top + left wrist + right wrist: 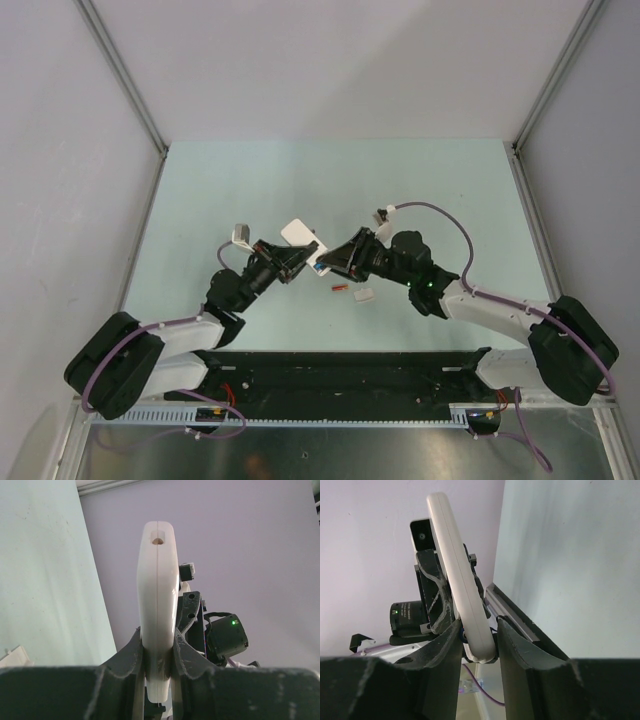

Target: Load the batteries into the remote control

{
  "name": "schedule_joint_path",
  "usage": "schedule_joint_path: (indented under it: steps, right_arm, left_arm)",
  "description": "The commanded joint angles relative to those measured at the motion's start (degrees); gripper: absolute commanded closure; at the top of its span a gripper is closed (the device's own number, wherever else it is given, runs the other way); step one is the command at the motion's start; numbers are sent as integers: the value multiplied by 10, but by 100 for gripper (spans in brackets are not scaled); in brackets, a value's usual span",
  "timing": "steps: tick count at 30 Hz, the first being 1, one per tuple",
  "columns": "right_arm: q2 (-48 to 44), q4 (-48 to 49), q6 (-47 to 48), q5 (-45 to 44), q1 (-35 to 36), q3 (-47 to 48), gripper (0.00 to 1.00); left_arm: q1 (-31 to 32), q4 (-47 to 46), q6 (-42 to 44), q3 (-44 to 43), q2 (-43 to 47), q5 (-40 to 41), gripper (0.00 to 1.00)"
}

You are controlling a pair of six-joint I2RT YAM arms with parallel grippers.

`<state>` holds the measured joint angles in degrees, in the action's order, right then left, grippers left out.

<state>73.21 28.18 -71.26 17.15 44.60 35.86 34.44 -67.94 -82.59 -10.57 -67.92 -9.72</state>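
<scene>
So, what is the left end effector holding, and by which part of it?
The flat white rectangular remote control, edge-on to the wrist camera, pinched across its broad faces near one end by the left end effector.

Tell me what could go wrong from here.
1. The left gripper pinches the remote control only at one end, and the rest stands free. A push from the right gripper, whose fingers straddle it too, could twist it loose.
2. An orange-red battery and the white cover lie on the table close by both grippers. A descending arm might knock them away.
</scene>
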Motion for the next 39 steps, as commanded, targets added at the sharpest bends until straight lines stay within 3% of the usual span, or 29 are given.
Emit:
schedule_joint_path:
  steps: [1, 8, 13, 24, 32, 39]
  right_arm:
    - [12, -30, 13, 16, 15, 10, 62]
    - [5, -33, 18, 13, 13, 11, 64]
    - [-5, -33, 19, 10, 10, 10, 50]
    - [-46, -62, 31, -21, -3, 8, 48]
    - [-40, -73, 39, -19, -4, 6, 75]
    - [-40, -80, 47, -23, -3, 8, 86]
  left_arm:
    - [7, -76, -13, -34, 23, 10, 100]
    - [7, -76, -12, -33, 23, 8, 100]
    - [7, -76, -8, -21, 23, 15, 100]
    - [7, -69, -10, -12, 35, 31, 100]
    - [7, -62, -13, -10, 46, 36, 100]
    - [7, -49, -9, -9, 59, 39, 100]
